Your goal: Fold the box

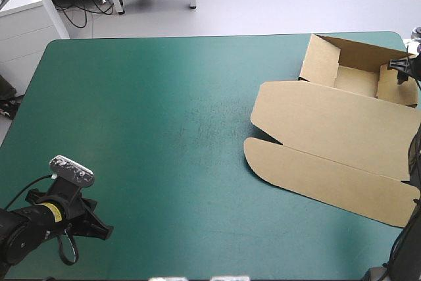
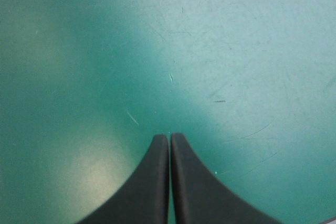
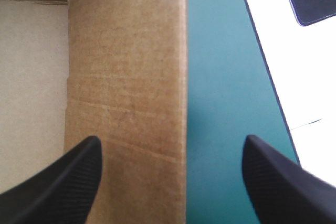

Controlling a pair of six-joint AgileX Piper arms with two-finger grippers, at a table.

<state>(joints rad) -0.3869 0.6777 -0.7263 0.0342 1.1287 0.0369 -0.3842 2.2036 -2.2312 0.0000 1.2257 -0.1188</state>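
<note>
Seemingly wall-tucking: my right pincer (image 3: pixel 170 145) gapes over the brown board box (image 1: pixel 329 129) at two o'clock, left pincer (image 2: pixel 169 136) closed at seven; next I'd squeeze its side wall (image 3: pixel 126 77).

We are counting one brown box (image 1: pixel 335 129), one teal-green worktop (image 1: pixel 164 129) carrying it, and two pairs of black jaws, one on each arm.
</note>
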